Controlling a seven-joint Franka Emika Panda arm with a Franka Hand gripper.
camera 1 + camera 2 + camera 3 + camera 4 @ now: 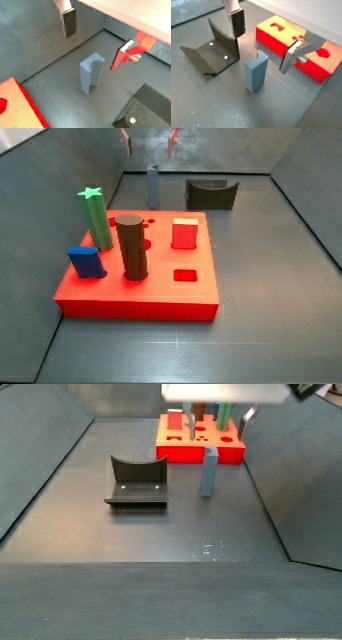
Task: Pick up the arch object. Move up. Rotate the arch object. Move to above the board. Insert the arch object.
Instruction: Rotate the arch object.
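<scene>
The grey floor point(160, 534) of the walled enclosure carries everything here. The largest thing on it is the board point(147, 278), a flat red slab with shaped holes; in a side view it lies near the floor's front edge, and in another side view point(201, 452) it sits near the far wall. On it stand a green star column point(96, 218) and a brown cylinder point(131, 248), with a blue block point(86, 261) at one corner and a red block point(186, 232) towards the opposite side. A square hole point(186, 275) shows beside the cylinder.

The fixture point(136, 482), a dark L-shaped bracket on its base plate, stands on the floor apart from the board, nearer the middle of the floor; in a wrist view point(212, 47) its upright wall and base are plain.

The arch object point(254, 74), slim and pale grey-blue, stands upright on the bare floor near the fixture and the board, touching neither; in a side view point(210, 471) it is just in front of the board's edge.

The gripper point(264, 42) hangs above the arch object with its jaws spread wide and nothing held. In both wrist views the fingers point(69, 22) are above the piece's top, one to each side, clear of it.
</scene>
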